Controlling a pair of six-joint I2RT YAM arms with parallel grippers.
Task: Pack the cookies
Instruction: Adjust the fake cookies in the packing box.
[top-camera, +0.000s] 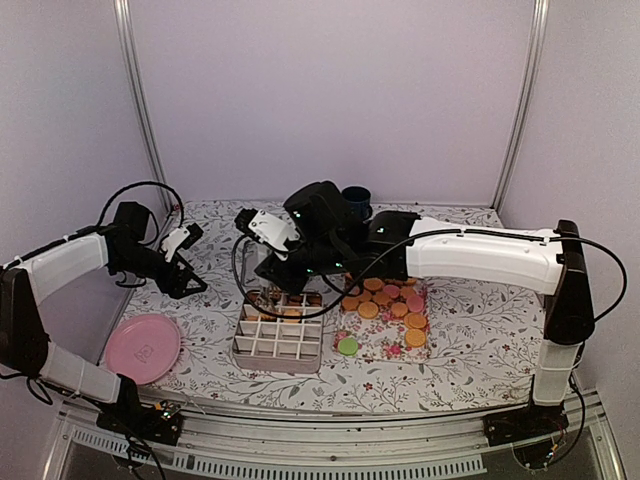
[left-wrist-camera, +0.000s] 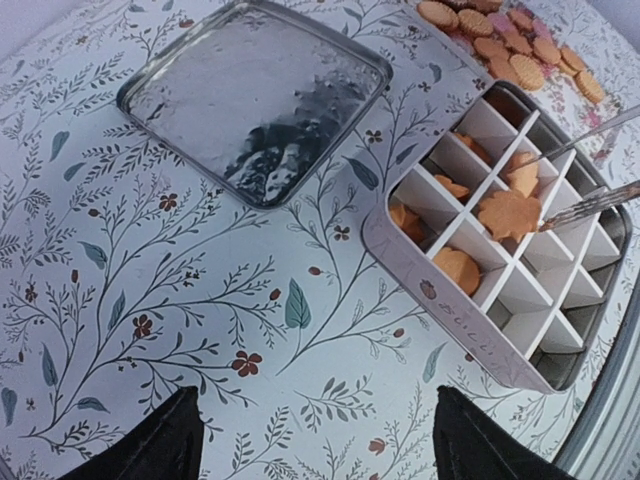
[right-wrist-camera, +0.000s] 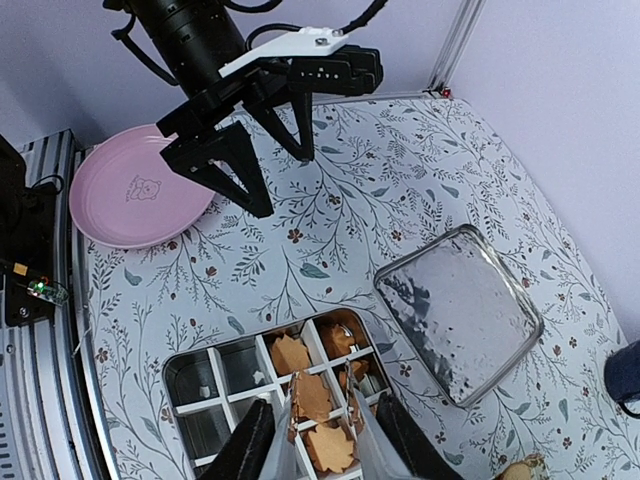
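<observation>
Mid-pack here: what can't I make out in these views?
Right hand grip: right wrist view, bottom edge cuts it off; unclear whether a cookie is held.
Divided tin far cells: top view, right arm covers them.
Blue cup: top view, lower part behind that arm.

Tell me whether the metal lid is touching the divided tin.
Apart. The left wrist view shows a strip of flowered tablecloth between the lid and the divided tin.

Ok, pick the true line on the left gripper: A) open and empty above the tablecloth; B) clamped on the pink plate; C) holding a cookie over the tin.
A: the left gripper stands open with only tablecloth between its fingers, beside the divided tin.
</observation>
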